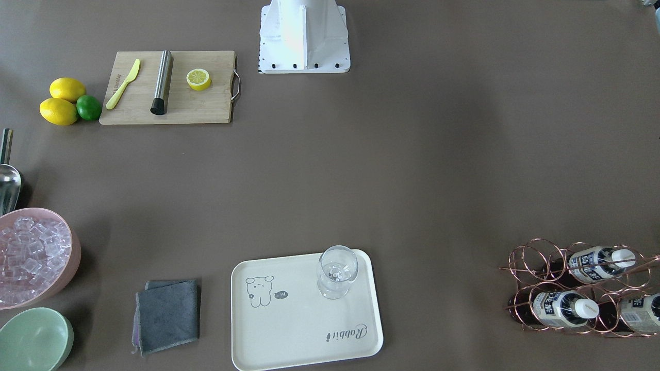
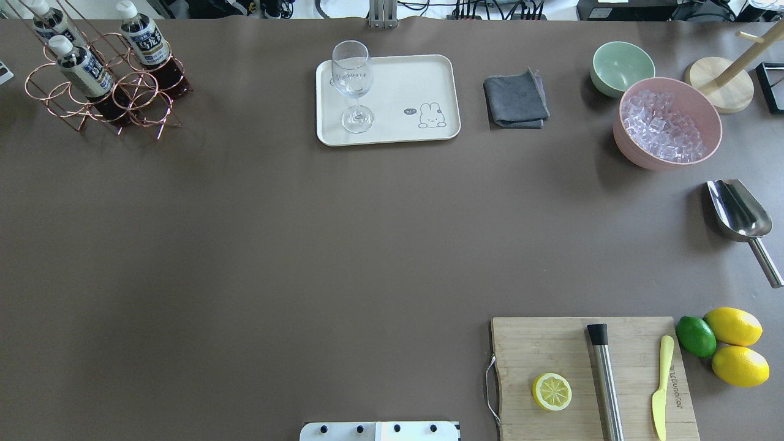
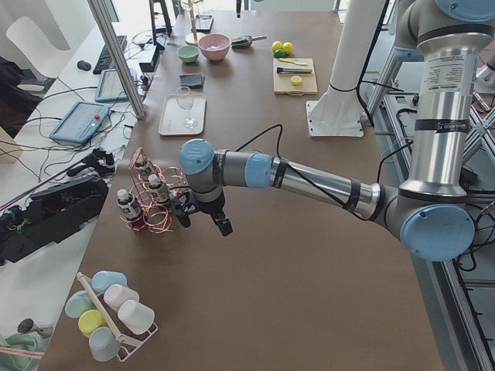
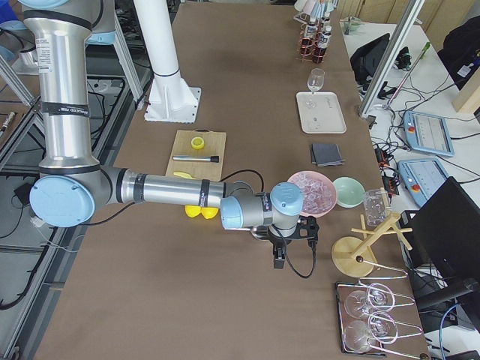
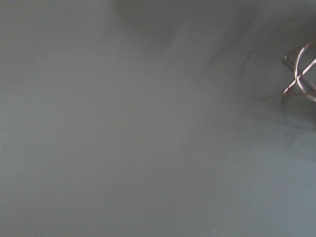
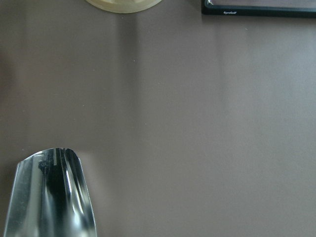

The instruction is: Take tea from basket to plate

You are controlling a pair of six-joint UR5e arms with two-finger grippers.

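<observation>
With finger spread full on left gripper and right gripper, the tea, likely slick, suits a mid-label grasp.

Overhead view: open brown table runs between basket, upper left, and plate, top centre. Wine glass stands on plate's left end; right half free. Grey cloth lies near plate's right edge.

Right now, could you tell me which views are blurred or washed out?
Left wrist view: soft, only the basket wire at the right edge, out of focus. Right wrist view: the scoop is sharp, with bright streaks. Front-facing view: sharp, but the white robot base is blown out.
</observation>
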